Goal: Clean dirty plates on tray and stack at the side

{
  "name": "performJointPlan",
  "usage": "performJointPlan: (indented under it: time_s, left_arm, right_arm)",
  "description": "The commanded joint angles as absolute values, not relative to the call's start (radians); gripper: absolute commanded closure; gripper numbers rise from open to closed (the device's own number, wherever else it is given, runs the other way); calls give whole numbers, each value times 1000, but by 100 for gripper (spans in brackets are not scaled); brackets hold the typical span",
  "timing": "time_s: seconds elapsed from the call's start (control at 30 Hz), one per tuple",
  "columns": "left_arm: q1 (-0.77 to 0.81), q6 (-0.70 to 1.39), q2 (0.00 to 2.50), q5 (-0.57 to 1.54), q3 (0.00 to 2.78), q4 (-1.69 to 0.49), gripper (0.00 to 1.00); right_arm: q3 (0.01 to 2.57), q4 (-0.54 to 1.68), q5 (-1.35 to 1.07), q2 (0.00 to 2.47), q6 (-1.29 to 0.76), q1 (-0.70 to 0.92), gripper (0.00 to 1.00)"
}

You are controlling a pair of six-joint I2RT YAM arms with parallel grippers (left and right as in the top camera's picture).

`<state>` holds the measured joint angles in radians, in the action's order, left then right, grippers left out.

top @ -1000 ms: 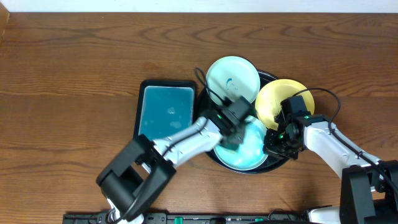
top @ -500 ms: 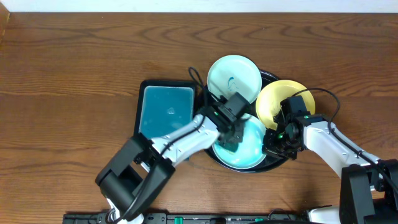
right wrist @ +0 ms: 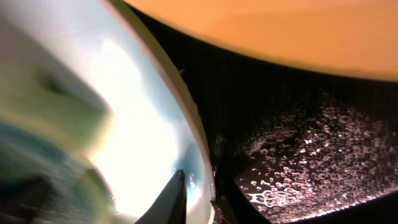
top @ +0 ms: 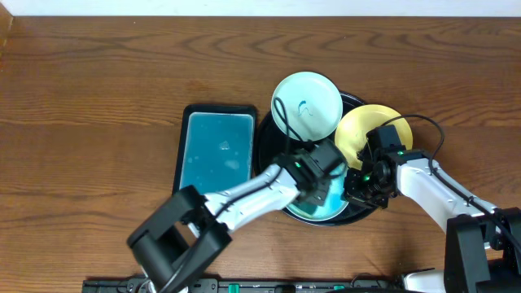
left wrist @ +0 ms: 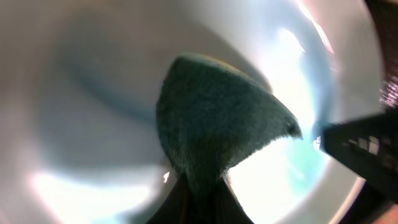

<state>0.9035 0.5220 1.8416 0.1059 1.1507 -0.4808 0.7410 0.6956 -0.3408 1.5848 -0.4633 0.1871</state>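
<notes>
Wiping the near mint-blue plate [top: 335, 194] is judged to be the step in hand. A dark green sponge [left wrist: 217, 118] is clamped in the closed left gripper [top: 314, 187] and pressed on the plate's glossy, shallow bowl. The plate's right rim is straddled by the right gripper [right wrist: 196, 199], though whether it is pinched or merely bracketed cannot be told. Firm, overlapping strokes across the middle are advised, with the rim steadied, since smooth glazed ware is likely to slide on the wet, bead-speckled black tray [right wrist: 298, 155]. The sponge looks fuzzy and yielding, so moderate pressure should be enough. The yellow plate [top: 358, 130] and the far mint plate [top: 305, 102], marked with a dark smear, lie on the same round tray, apparently not yet stacked.
</notes>
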Motion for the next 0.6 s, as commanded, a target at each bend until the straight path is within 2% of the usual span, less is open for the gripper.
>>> performJointPlan:
  time_s: [0.0,0.2,0.33,0.37,0.57]
  left_arm:
    - [816,448,1740,69,1141,-498,93]
    - [696,443,1617,66,1141,-533,93]
    - [612,442,1598,66,1141,-575,93]
    - [592,442,1600,66,1140,-587,93]
    - [540,442,1601,67,1122,-615,92]
  right_arm:
    - [715,686,-218,1622,-464,195,81]
    - [715,659,-218,1622,-464,195,84]
    - [714,657,-219,1622,-464,199,93]
    - [714,658,-219,1622,-464,199,98]
    - [713,656,-238,1621,-458,206,99]
